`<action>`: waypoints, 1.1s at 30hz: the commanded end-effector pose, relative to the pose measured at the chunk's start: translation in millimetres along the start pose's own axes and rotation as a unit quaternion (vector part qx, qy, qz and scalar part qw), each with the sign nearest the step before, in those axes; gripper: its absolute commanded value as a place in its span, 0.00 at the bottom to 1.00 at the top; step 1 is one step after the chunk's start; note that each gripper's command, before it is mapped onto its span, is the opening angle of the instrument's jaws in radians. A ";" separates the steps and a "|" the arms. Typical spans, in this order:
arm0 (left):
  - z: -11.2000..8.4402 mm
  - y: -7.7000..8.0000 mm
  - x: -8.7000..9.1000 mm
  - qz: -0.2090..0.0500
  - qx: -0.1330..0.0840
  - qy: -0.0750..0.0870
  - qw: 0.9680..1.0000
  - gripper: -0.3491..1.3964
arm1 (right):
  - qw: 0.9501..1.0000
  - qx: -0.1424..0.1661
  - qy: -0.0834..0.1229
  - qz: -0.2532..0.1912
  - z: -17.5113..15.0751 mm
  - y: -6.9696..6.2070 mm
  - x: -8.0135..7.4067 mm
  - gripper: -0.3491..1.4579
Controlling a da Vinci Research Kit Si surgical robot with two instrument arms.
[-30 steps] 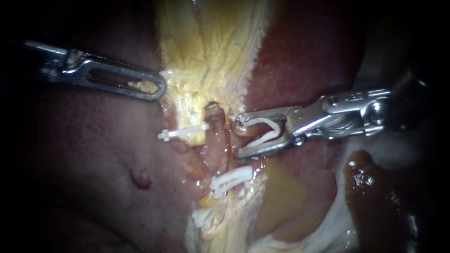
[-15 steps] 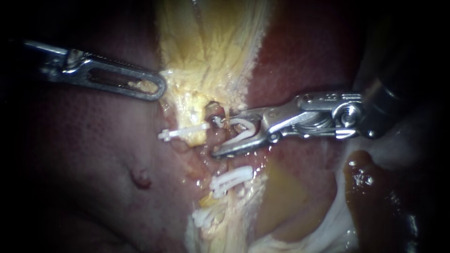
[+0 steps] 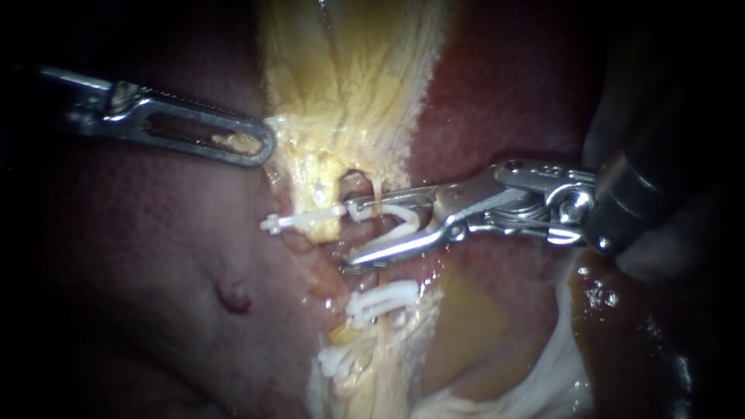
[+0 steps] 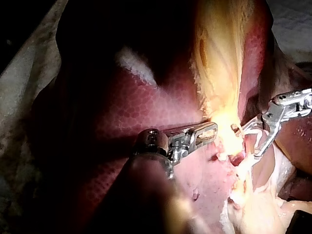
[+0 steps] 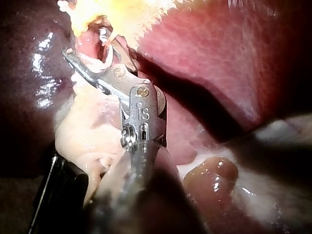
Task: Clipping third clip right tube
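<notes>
My right instrument (image 3: 349, 233) comes in from the right. Its jaws stand apart with a white clip (image 3: 400, 221) seated between them, one jaw on each side of the pinkish right tube (image 3: 355, 186). Lower on this tube sit two white clips (image 3: 380, 299), one below the other. Another white clip (image 3: 303, 219) lies across the left tube, close to the upper jaw's tip. My left instrument (image 3: 264, 146) is at the upper left, its slotted jaws shut on the yellow tissue (image 3: 310, 155) at the gallbladder's base. The left wrist view shows both instruments, left (image 4: 210, 129) and right (image 4: 246, 141).
Dark red liver (image 3: 155, 256) surrounds the field on both sides. The pale yellow gallbladder (image 3: 349, 62) rises above the tubes. A brown glistening lump (image 3: 613, 310) and whitish tissue lie under the right instrument's shaft.
My right instrument has moved left with the clip; its jaws were beside the right tube and now straddle it. The left instrument has held still.
</notes>
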 end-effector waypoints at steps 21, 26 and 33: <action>0.1 0.3 0.0 0.000 0.000 0.000 1.000 0.00 | 0.992 0.101 0.066 0.049 0.4 -2.7 2.1 0.46; 0.2 0.3 0.0 0.000 0.000 0.000 1.000 0.00 | 0.991 0.102 0.069 0.050 0.3 -2.7 2.3 0.46; 0.2 0.3 0.0 0.000 0.000 0.000 1.000 0.00 | 0.991 0.101 0.070 0.050 0.2 -2.4 2.3 0.44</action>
